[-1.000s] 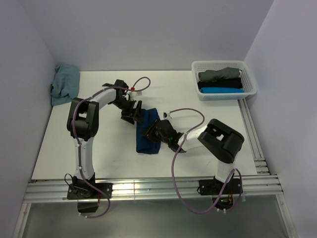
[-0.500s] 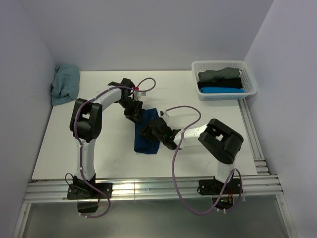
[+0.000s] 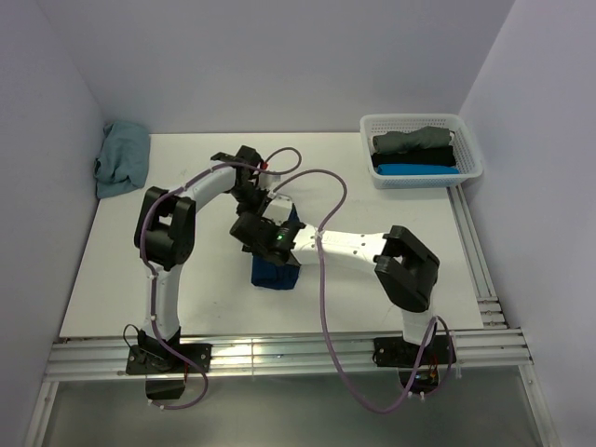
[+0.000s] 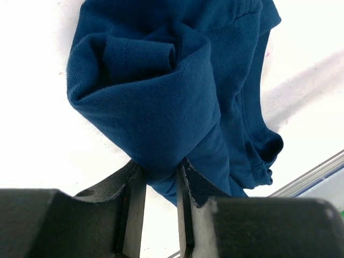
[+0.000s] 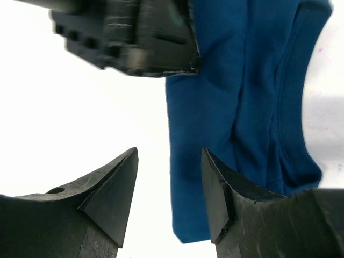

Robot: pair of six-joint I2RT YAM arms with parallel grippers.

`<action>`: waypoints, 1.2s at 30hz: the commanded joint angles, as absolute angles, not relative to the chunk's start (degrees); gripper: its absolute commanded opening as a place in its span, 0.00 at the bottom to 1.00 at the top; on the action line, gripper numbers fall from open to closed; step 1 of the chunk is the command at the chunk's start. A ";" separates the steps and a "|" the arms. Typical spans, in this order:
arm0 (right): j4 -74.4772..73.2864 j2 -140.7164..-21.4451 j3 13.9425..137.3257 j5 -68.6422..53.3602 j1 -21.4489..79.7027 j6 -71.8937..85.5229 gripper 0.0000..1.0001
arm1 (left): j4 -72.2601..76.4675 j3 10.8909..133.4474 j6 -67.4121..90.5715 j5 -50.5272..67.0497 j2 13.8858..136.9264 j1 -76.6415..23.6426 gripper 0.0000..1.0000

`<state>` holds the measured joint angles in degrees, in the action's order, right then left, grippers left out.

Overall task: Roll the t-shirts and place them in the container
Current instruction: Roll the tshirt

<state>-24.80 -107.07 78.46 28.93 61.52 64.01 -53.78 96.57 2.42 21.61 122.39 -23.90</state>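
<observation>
Clamped on bunched fold of navy t-shirt [image 4: 161,97] w/ L gripper [image 4: 156,173]. Spread apart at R gripper [image 5: 169,156], poised over shirt's edge, right beside L gripper.

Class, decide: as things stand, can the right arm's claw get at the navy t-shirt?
Probably yes. The right claw hangs open above the navy t-shirt, with nothing between them. The left claw, pinching a bunched fold, sits close by, not in the way.
</observation>
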 commanded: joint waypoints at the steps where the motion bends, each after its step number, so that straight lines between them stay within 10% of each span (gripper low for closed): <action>1: -35.68 -109.68 85.23 37.09 63.37 61.79 0.58 | -54.58 98.44 2.28 17.58 121.46 -24.87 0.28; 18: -41.66 -122.17 94.93 39.20 64.16 60.38 0.57 | -56.78 101.51 3.16 17.49 122.34 -26.54 0.33; 29: -41.76 -122.08 90.45 36.04 64.43 62.58 0.58 | -59.85 109.50 2.37 21.35 124.19 -26.28 0.66; 36: -14.48 -109.46 67.38 25.59 61.88 61.96 0.51 | -61.87 113.64 0.62 30.84 122.52 -23.38 0.82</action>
<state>-27.33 -114.45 77.69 35.48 63.22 60.49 -60.05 110.72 2.09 24.12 124.57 -25.17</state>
